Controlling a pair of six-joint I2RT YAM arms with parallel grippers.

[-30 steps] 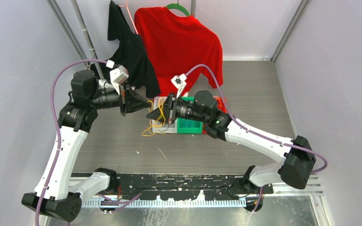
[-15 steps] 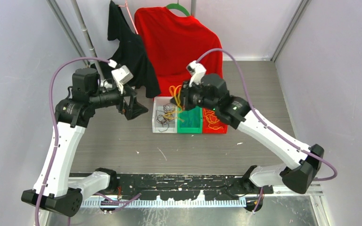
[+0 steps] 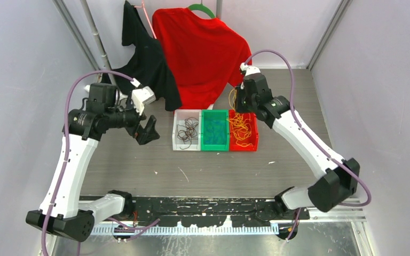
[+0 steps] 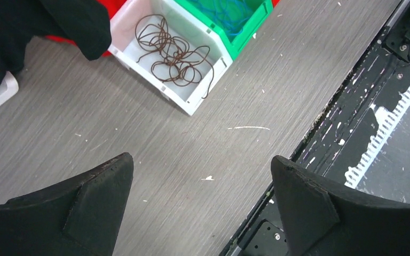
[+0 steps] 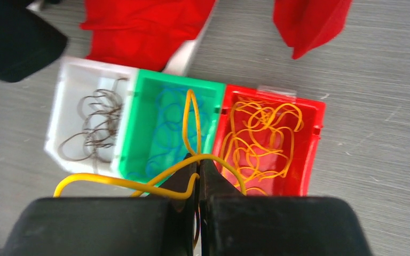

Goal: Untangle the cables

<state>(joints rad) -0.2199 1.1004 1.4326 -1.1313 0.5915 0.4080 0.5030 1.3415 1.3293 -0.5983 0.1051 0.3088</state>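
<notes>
Our right tool [image 5: 198,162] was pressed together on one orange-yellow cable [image 5: 190,114]. We saw this cable come out of the pinch as a narrow loop that stood in front of the green bin [image 5: 129,133], and as a longer strand that went to the left side of the wrist view. From the top camera, this tool hung above the far end of the red bin [image 3: 244,148], with the thin strand below it.

The left tool [image 4: 200,160] was spread wide and held nothing. It hovered over the bare desk [image 4: 139,122], to the left of the bins and apart from them.

Three bins stood in one row, touching side by side. In the white bin [image 4: 192,106] lay the dark brown cable [image 4: 173,56] as a loose tangle. The green bin had the blue cable [image 5: 165,136] on its floor. The red bin held more orange-yellow cables [image 5: 264,141], heaped in curls.

Behind the bins we saw a red shirt [image 3: 203,48] on a hanger and a black garment [image 3: 147,61] beside it, both reaching down near the desk.
</notes>
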